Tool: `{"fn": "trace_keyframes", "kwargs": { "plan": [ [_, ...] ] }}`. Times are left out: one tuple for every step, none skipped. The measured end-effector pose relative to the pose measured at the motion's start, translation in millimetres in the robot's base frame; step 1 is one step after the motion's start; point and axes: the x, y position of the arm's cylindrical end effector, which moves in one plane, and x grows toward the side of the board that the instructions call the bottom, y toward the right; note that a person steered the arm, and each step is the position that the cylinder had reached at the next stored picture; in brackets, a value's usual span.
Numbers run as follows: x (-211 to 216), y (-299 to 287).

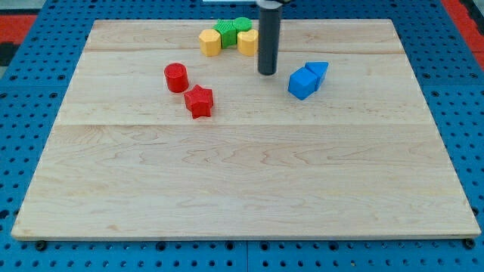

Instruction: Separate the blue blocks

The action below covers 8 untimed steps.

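Observation:
A blue cube (302, 82) and a blue triangular block (318, 71) sit touching each other at the view's upper right of the wooden board (242, 174); the triangle is behind and to the right of the cube. My tip (267, 72) stands on the board just left of the blue cube, a short gap away from it.
A red cylinder (176, 77) and a red star (200, 101) lie left of centre. At the view's top a yellow hexagon (210, 41), a green block (227, 32), another green block (243, 25) and a yellow block (248, 42) cluster, partly behind the rod.

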Motion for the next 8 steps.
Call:
{"fn": "trace_keyframes", "kwargs": {
  "plan": [
    [-16.3,38.5],
    [-12.5,83.3],
    [11.7,106.8],
    [27.9,68.3],
    [32.7,25.5],
    [50.3,-8.6],
    [83.4,-5.8],
    [122.0,-15.1]
  ]
}}
